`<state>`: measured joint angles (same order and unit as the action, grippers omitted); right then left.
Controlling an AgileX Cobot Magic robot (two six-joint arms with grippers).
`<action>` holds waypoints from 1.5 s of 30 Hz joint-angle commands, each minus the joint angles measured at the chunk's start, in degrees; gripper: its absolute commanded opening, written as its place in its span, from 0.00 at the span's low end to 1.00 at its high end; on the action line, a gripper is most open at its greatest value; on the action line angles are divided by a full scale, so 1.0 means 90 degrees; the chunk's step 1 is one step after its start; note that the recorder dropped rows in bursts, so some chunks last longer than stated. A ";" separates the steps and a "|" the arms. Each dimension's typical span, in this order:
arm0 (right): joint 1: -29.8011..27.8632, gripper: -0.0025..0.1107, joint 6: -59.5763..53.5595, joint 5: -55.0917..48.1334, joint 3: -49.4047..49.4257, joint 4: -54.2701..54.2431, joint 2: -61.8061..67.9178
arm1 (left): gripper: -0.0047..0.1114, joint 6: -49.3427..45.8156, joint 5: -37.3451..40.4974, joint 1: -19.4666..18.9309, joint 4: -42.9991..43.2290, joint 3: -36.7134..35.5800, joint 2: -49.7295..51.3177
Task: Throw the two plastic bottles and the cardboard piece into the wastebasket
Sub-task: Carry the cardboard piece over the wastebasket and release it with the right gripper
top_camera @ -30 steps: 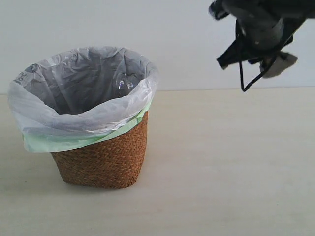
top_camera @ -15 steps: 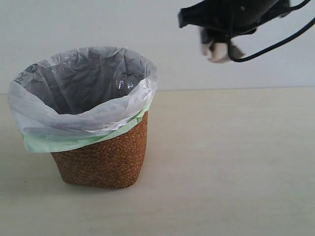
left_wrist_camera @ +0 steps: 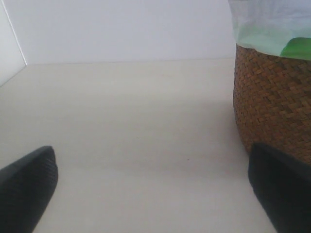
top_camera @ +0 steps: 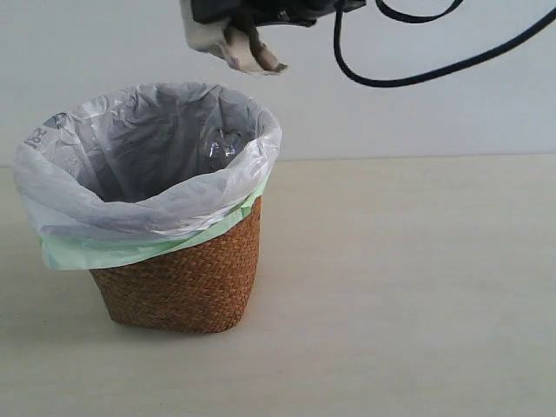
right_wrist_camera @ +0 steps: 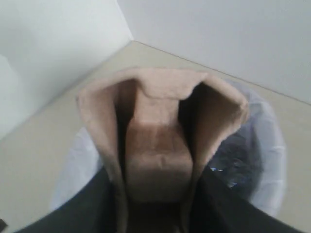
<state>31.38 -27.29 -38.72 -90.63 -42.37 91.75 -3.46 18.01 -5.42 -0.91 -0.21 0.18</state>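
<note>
Pulp cardboard piece (top_camera: 233, 45) is hanging in the air over the wastebasket (top_camera: 182, 278) rim, pinched in the right claw (top_camera: 243, 26). Half a second back it was riding further right, clear of the basket. One clear bottle (top_camera: 221, 146) is lying inside the liner, unmoved. Left claw (left_wrist_camera: 153, 194) is idling spread wide, low over the table (top_camera: 417, 287) beside the wicker.
</note>
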 commanded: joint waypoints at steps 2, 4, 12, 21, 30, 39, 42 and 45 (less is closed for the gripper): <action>-0.0005 0.02 0.2769 0.0265 0.0017 0.4017 0.0086 | 0.97 0.0056 -0.0047 0.0032 -0.0013 0.0024 -0.0020; -0.0005 0.02 0.4416 0.0033 0.0017 0.6286 0.0091 | 0.97 0.0056 -0.0047 0.0032 -0.0013 0.0024 -0.0020; -0.0005 0.02 0.7490 -0.2573 -0.0085 1.1603 0.0038 | 0.97 0.0056 -0.0047 0.0032 -0.0013 0.0024 -0.0020; 0.0012 0.02 0.5763 -0.1146 -0.0043 0.7087 0.0051 | 0.97 0.0056 -0.0047 0.0032 -0.0013 0.0024 -0.0020; 0.0362 0.02 0.1604 0.0846 -0.0438 0.1209 -0.0623 | 0.97 0.0056 -0.0047 0.0032 -0.0013 0.0024 -0.0020; 0.0408 0.02 0.1865 -0.0097 -0.0438 0.2720 -0.0106 | 0.97 0.0056 -0.0047 0.0032 -0.0013 0.0024 -0.0020; 0.0397 0.02 0.2785 -0.0538 -0.0438 0.4488 0.0293 | 0.97 0.0056 -0.0047 0.0032 -0.0013 0.0024 -0.0020; 0.0397 0.02 0.4310 -0.1294 -0.0438 0.7360 0.0554 | 0.97 0.0056 -0.0047 0.0032 -0.0013 0.0024 -0.0020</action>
<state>34.98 0.62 -44.87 -94.60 1.54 95.14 -3.46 18.01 -5.42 -0.91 -0.21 0.18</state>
